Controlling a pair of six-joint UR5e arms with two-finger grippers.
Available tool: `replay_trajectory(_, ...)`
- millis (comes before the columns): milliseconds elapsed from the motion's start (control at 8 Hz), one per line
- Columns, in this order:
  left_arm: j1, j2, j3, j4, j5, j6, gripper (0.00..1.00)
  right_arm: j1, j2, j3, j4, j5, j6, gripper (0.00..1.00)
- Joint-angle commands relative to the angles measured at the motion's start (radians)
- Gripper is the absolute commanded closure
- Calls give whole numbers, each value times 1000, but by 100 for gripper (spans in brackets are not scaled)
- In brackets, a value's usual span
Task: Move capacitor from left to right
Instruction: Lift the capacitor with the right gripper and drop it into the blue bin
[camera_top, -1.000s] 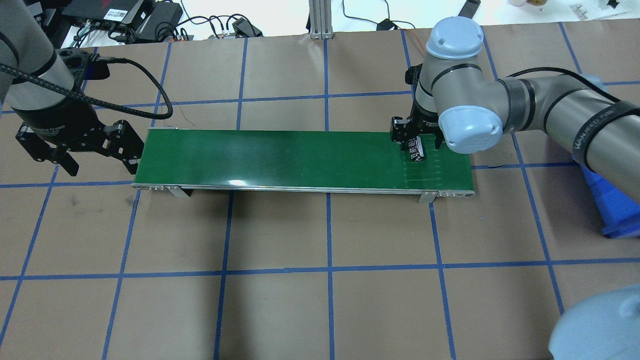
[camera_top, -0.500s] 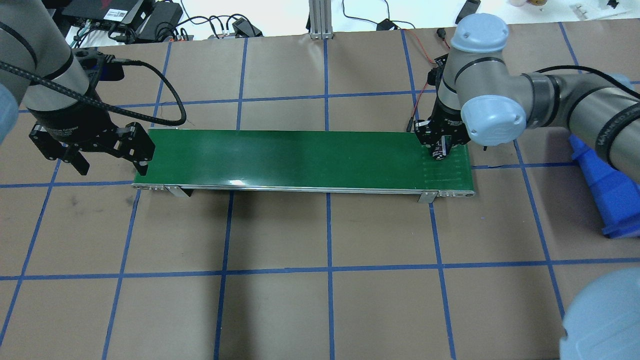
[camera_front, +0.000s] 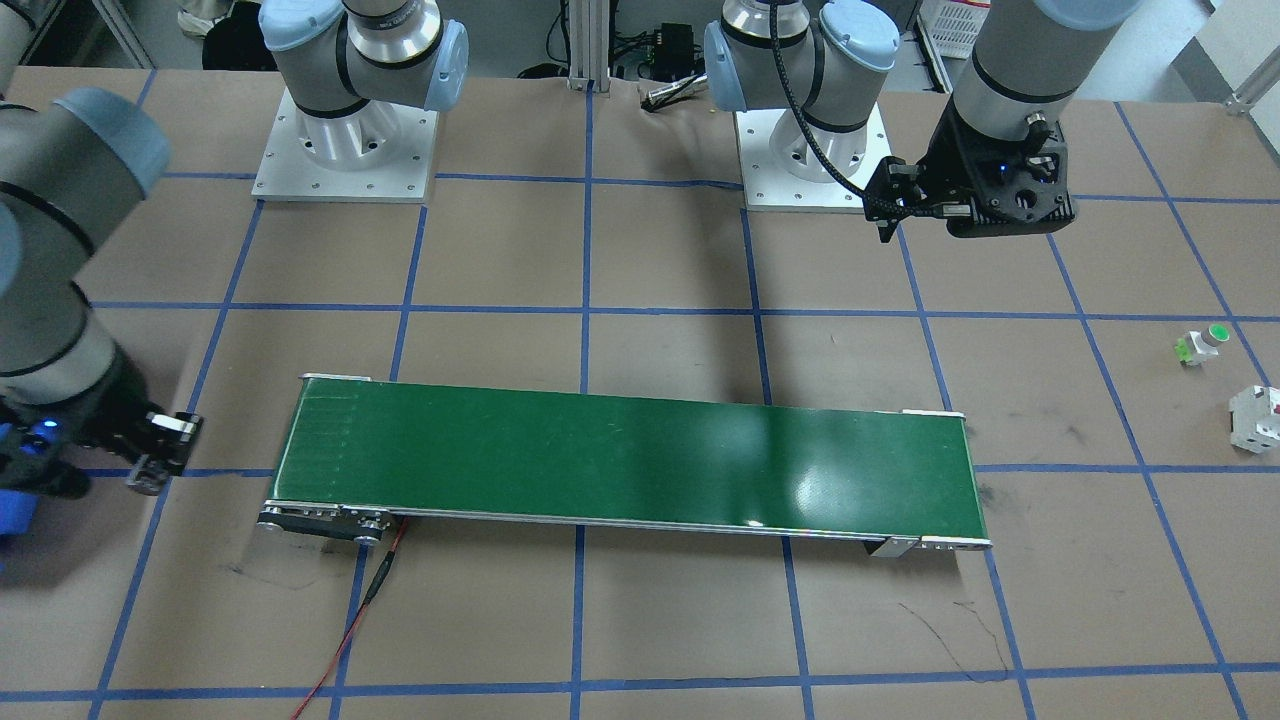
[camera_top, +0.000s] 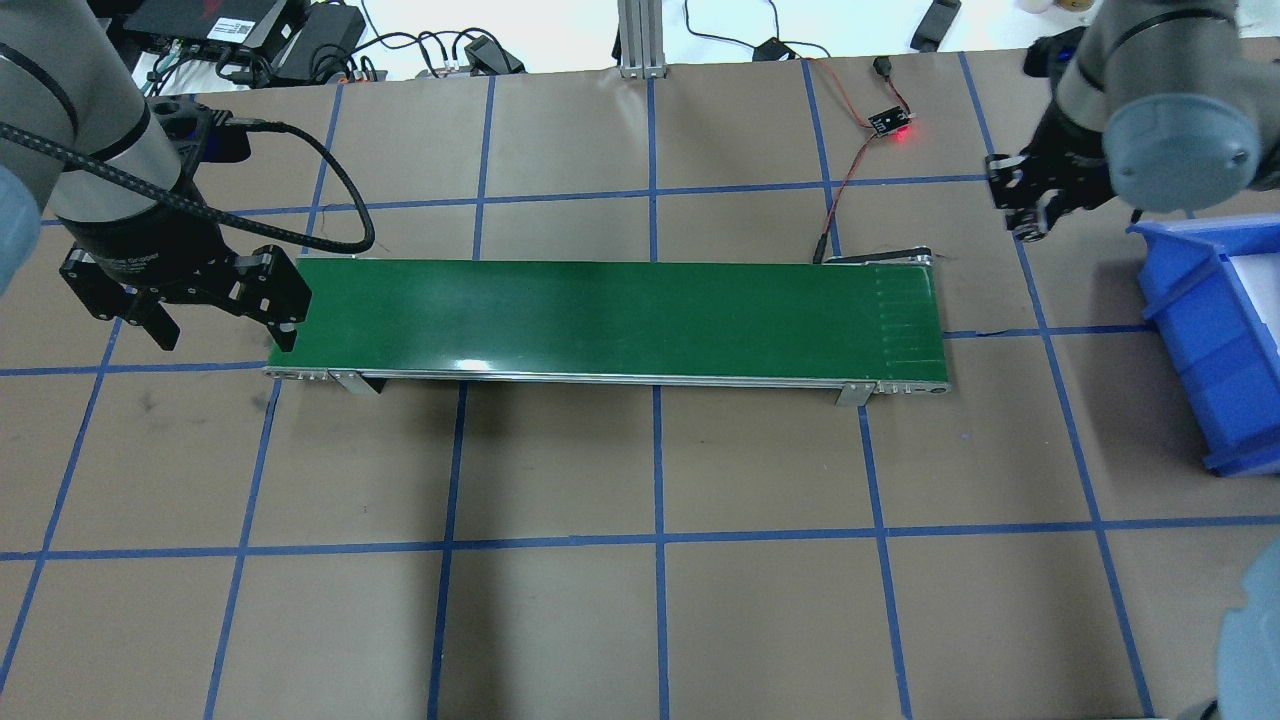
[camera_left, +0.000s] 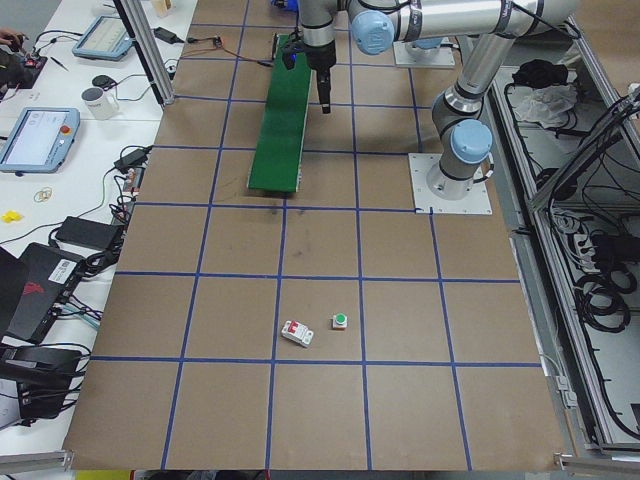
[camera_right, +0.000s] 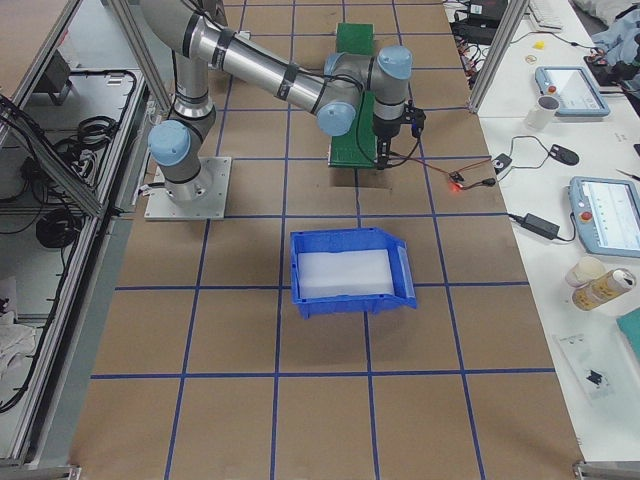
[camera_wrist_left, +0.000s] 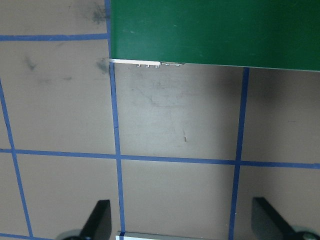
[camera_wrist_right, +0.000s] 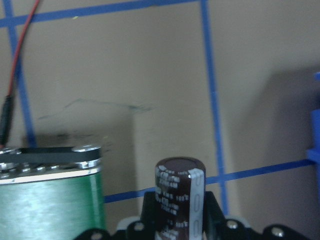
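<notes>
The capacitor (camera_wrist_right: 175, 195), a dark brown cylinder with a pale stripe, stands upright between the fingers of my right gripper (camera_wrist_right: 180, 212), which is shut on it. In the overhead view the right gripper (camera_top: 1030, 215) hangs over the brown table, past the right end of the green conveyor belt (camera_top: 600, 315) and left of the blue bin (camera_top: 1215, 330). My left gripper (camera_top: 222, 330) is open and empty at the belt's left end. The left wrist view shows its fingers (camera_wrist_left: 97, 220) spread wide over bare table.
A white button with a green cap (camera_front: 1205, 340) and a white breaker with a red mark (camera_front: 1255, 418) lie on the table far on my left. A red wire runs to a small lit sensor board (camera_top: 890, 125) behind the belt's right end.
My right gripper has carried the capacitor off the belt's right end, rightward and back toward the blue bin. The left gripper has barely moved.
</notes>
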Motion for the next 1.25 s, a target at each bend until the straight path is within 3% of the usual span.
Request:
replay_trajectory(0,0,0,0,0,4,0,0,-226,-8,-63,11,-85,-341,100)
replay_trajectory(250,0,0,0,0,49,0,0,-397,4,-67,-14,-71,-563,100)
replay_trajectory(625,-11,1,2,2,38,-15,0,-462,163,-47,-117,-70,-643,100)
replay_trajectory(875,-46,0,2,5,4,-3,0,-467,206,-24,-127,-84,-645,100)
replay_trajectory(1000,-54,-3,2,17,-25,0,0,-467,205,-24,-127,-79,-645,53)
replay_trajectory(1125,-54,-5,2,26,-21,0,0,-468,193,-26,-127,-68,-645,1)
